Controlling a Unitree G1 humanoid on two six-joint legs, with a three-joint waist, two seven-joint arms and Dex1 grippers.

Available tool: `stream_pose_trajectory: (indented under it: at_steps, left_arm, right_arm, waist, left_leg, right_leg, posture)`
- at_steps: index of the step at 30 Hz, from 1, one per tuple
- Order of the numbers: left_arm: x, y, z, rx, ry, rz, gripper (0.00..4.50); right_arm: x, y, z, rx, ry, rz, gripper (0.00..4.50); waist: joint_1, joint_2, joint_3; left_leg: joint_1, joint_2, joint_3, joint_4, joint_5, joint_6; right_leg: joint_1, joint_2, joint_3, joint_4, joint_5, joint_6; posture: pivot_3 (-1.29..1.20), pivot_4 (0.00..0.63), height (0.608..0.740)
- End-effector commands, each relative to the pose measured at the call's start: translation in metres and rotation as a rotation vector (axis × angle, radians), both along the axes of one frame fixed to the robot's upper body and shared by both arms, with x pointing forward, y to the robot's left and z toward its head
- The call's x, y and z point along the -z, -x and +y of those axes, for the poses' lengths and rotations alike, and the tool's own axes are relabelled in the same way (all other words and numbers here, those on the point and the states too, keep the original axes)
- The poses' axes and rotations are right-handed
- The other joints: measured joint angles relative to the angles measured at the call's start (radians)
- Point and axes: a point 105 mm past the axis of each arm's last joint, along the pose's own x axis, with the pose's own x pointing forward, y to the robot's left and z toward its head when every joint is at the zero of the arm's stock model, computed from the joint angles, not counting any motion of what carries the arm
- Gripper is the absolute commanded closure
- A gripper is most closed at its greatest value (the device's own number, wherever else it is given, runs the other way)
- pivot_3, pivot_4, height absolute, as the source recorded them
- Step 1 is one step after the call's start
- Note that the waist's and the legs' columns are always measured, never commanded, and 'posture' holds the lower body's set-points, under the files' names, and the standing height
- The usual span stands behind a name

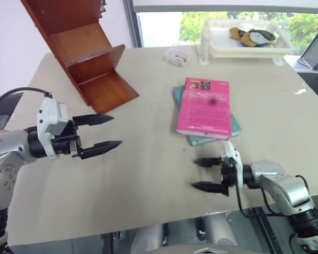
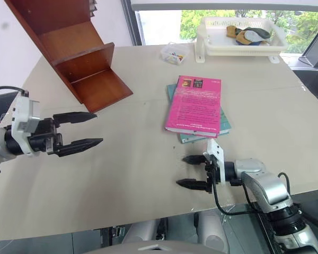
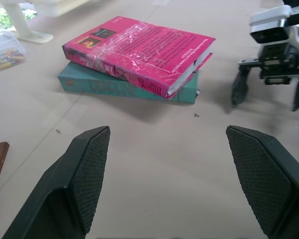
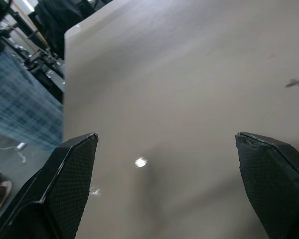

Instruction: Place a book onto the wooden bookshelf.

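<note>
Beyond the open right hand (image 1: pixel 203 173) lies the book (image 1: pixel 204 107).

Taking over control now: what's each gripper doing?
Left gripper: open, empty, above the table.
Right gripper: open, empty, near the pink book.

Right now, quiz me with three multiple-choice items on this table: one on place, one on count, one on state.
1. The pink book lies:
A. on a teal book
B. inside the wooden bookshelf
C. in the white tray

2. Books on the table:
A. one
B. two
C. four

3. The left claw is:
A. shut on the pink book
B. shut, empty
C. open, empty

Answers:
1 A, the teal book shows under it.
2 B, only that stacked pair lies there.
3 C, its fingers stand apart above bare table, near the wooden bookshelf.
</note>
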Motion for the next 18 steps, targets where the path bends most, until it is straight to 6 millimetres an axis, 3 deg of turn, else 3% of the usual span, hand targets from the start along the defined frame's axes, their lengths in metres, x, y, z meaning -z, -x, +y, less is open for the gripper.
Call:
stream_pose_trajectory:
  at_steps: [1, 7, 11, 15, 18]
  left_arm:
    - [-0.007, -0.001, 0.0, 0.011, -0.024, -0.024, 0.5]
    - [-0.006, -0.002, 0.0, 0.017, -0.026, -0.024, 0.5]
    - [-0.006, -0.003, -0.001, 0.018, -0.024, -0.026, 0.5]
    - [-0.005, -0.004, -0.001, 0.019, -0.025, -0.029, 0.5]
    - [-0.006, -0.005, -0.001, 0.019, -0.026, -0.033, 0.5]
  right_arm:
    - [-0.014, -0.007, -0.021, 0.089, -0.007, -0.043, 0.0]
    - [-0.011, -0.02, -0.115, 0.369, 0.159, -0.089, 0.0]
    - [-0.018, -0.045, -0.167, 0.605, 0.271, -0.213, 0.0]
    - [-0.029, -0.083, -0.19, 0.84, 0.316, -0.366, 0.0]
    - [-0.034, -0.112, -0.188, 1.006, 0.338, -0.469, 0.0]
  waist:
    - [0.001, 0.0, 0.0]
    - [0.012, 0.0, 0.0]
    - [0.006, -0.001, 0.0]
    - [-0.004, -0.001, 0.0]
    - [-0.009, -0.002, 0.001]
  left_leg:
    - [0.0, 0.0, 0.0, 0.0, 0.0, 0.0]
    - [-0.001, -0.001, 0.001, 0.0, 0.0, 0.0]
    - [0.0, 0.0, 0.001, 0.0, 0.0, 0.0]
    - [0.001, 0.0, 0.003, 0.0, 0.0, 0.0]
    - [0.002, 0.002, 0.004, 0.001, 0.001, -0.001]
  right_leg:
    - [0.0, 0.0, 0.0, 0.0, 0.0, 0.0]
    - [0.0, -0.001, 0.0, -0.002, 0.0, 0.0]
    - [0.0, 0.001, 0.0, -0.002, 0.0, 0.0]
    - [0.0, 0.001, 0.002, 0.0, -0.001, 0.001]
    - [0.0, 0.003, 0.004, 0.001, -0.001, 0.003]
  posture:
    - [0.0, 0.15, 0.74]
    - [0.0, 0.15, 0.74]
    - [0.0, 0.15, 0.74]
    - [0.0, 0.15, 0.74]
    - [0.0, 0.15, 0.74]
